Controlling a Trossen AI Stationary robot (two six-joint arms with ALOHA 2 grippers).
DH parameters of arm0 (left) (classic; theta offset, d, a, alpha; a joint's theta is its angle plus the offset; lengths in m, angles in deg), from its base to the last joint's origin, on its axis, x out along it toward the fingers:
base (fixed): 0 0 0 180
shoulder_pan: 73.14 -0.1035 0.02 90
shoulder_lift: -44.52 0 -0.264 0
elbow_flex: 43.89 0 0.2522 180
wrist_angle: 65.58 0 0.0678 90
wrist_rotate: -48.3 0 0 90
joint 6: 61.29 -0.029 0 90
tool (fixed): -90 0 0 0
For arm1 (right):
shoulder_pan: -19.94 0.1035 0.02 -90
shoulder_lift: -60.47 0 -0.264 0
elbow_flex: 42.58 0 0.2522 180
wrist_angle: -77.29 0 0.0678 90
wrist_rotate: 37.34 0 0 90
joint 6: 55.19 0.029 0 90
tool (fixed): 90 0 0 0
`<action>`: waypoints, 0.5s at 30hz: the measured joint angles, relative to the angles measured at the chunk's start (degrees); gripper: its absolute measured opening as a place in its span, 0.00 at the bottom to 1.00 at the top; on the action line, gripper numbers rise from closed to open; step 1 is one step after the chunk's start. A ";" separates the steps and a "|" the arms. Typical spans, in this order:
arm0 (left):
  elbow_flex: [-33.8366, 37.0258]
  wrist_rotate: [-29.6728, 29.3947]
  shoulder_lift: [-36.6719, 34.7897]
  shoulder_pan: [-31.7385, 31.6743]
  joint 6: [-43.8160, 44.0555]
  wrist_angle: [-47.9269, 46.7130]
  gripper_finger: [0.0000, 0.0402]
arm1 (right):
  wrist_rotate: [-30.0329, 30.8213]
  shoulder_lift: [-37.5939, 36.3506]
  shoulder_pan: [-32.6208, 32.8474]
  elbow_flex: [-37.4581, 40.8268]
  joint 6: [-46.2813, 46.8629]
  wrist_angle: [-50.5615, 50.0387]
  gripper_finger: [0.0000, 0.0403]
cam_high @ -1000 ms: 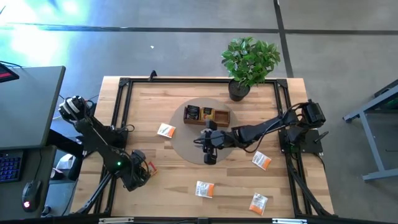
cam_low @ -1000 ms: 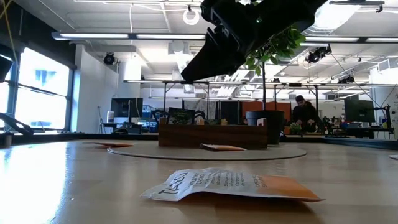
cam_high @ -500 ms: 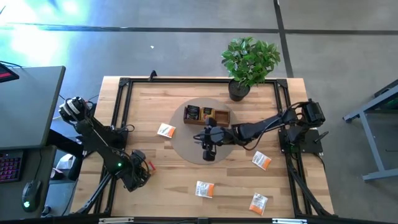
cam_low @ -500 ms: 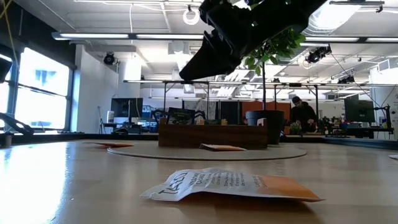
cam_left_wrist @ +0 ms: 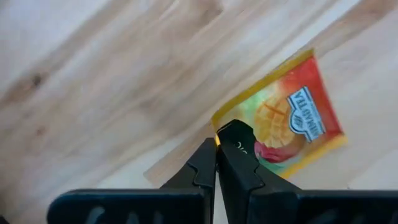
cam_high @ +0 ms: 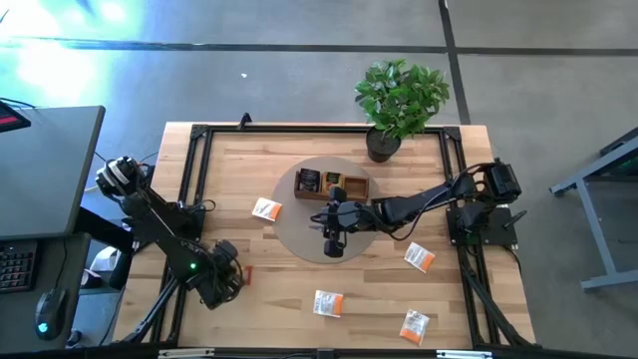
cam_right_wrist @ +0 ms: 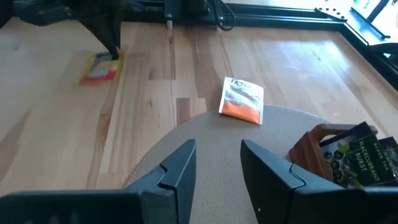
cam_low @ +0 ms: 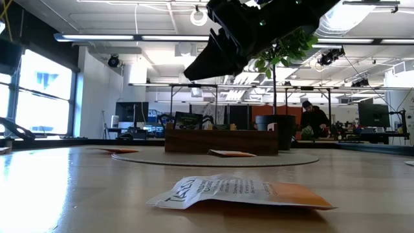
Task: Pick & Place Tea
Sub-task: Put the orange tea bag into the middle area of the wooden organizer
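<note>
Only a corner (yellow) of the red-orange sachet (cam_left_wrist: 287, 122) meets the left gripper's (cam_left_wrist: 217, 144) closed jaws.

Light wooden table (cam_high: 299, 289) edged by a black metal frame (cam_high: 189, 179), with a round tan mat (cam_high: 299, 234) at its centre. A brown wooden tray (cam_high: 332, 185) sits on the far part of the mat, and a potted green plant (cam_high: 399, 100) in a dark pot stands at the table's far edge, right of the tray. Beyond the table, the low view shows a person (cam_low: 314, 120) seated among desks, and the high view shows a dark desk (cam_high: 40, 170) with a keyboard (cam_high: 15, 267) and mouse (cam_high: 48, 327) at left.
</note>
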 joint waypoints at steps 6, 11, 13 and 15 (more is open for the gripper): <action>-4.44 -9.34 -0.06 -1.32 -8.80 -4.20 0.00 | 0.00 0.00 -0.01 0.02 -0.02 1.68 0.31; -7.08 -10.44 -0.11 -8.47 -22.47 -3.98 0.00 | 0.00 0.00 0.00 0.02 0.12 2.64 0.31; -7.85 -10.68 -0.11 -12.04 -29.50 -3.74 0.00 | -0.01 0.00 0.00 0.02 0.15 2.56 0.31; -8.31 -11.46 -0.11 -15.87 -37.22 -2.46 0.00 | 0.00 0.00 0.00 0.02 0.16 2.46 0.31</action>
